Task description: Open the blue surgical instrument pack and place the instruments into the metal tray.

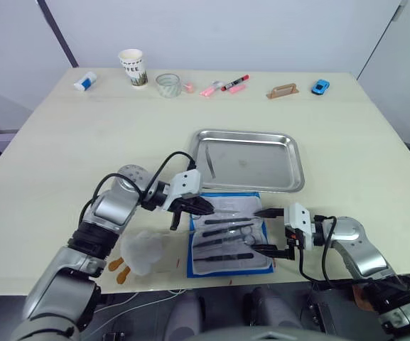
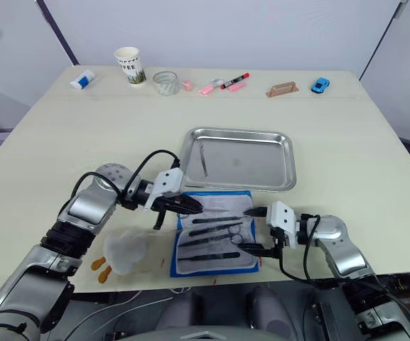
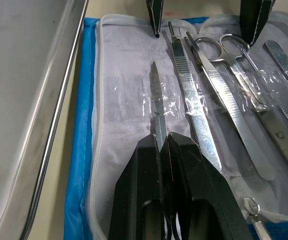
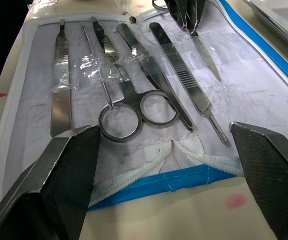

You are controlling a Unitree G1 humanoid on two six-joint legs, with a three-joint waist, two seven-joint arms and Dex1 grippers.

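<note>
Pinching one instrument at the opened pack
Your left gripper pinched a thin instrument in the blue pack, just beside the metal tray; your right gripper was spread wide.

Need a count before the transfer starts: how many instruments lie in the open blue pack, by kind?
Ring-handled scissors: 2, including the slim one pinched by the left gripper
Thin probe: 1
Straight flat instruments: 3
Total: 6
</note>
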